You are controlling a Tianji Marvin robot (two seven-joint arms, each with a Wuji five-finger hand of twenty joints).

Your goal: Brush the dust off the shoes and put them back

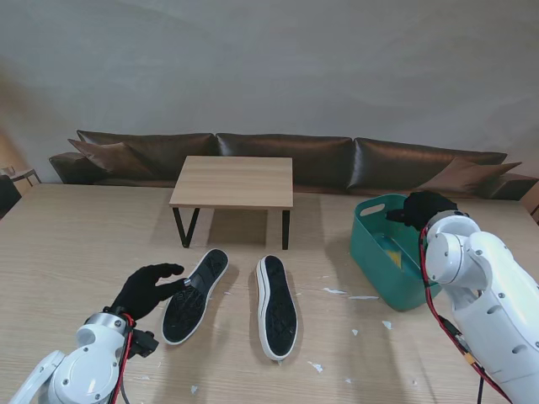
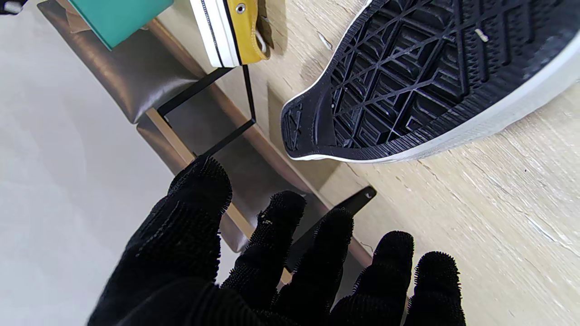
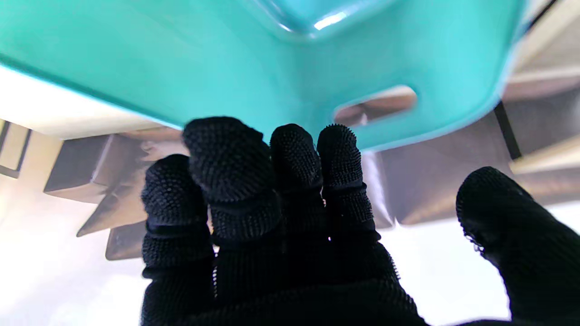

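Shoes lay sole-up side by side on the table (image 1: 76, 244): the left shoe (image 1: 195, 295) had the left hand (image 1: 150, 288) beside its edge, fingers (image 2: 199, 199) spread, holding nothing, and the right shoe (image 1: 277, 306) sat just beside it. Farther right, the right hand (image 1: 425, 208) hovered over the green basket (image 1: 375, 257), fingers (image 3: 231, 158) loosely curled, empty. They looked light, with stiff, grippy rubber soles and softer canvas uppers, so pinching across the sole's sidewall seemed best.
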